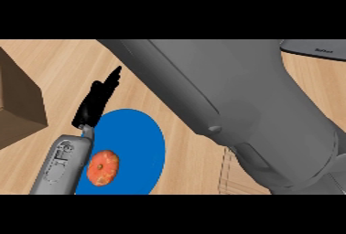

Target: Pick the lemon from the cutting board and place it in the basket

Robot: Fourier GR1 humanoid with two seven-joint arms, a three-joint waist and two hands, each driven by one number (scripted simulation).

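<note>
- Left robot hand [98, 98]: we log it black, fingers straight and pointing up and slightly right, holding nothing; it sits over the upper left edge of the blue plate [138, 137], with its grey forearm [62, 165] coming in from the lower left.
- Right robot hand: we cannot see it. A large grey forearm [236, 109] crosses the view from top centre to lower right and covers that whole side, so we cannot tell how its fingers stand.
- Lemon: we find no yellow fruit in view. The only fruit showing is an orange-red round one [103, 167] lying on the plate, just beside the left forearm and below the hand, toward the robot.
- Basket: not identifiable. We note faint pale lines [233, 180] at the lower centre, partly under the big forearm, but cannot say what they belong to.
- Other items: a brown box [20, 105] at the left edge on the wooden desk [189, 155]; the grey cutting board at the top right corner.
- Relation for the coming move: we judge that the lemon must first be located, as it probably lies hidden beneath the large forearm, nearer the right side.
</note>
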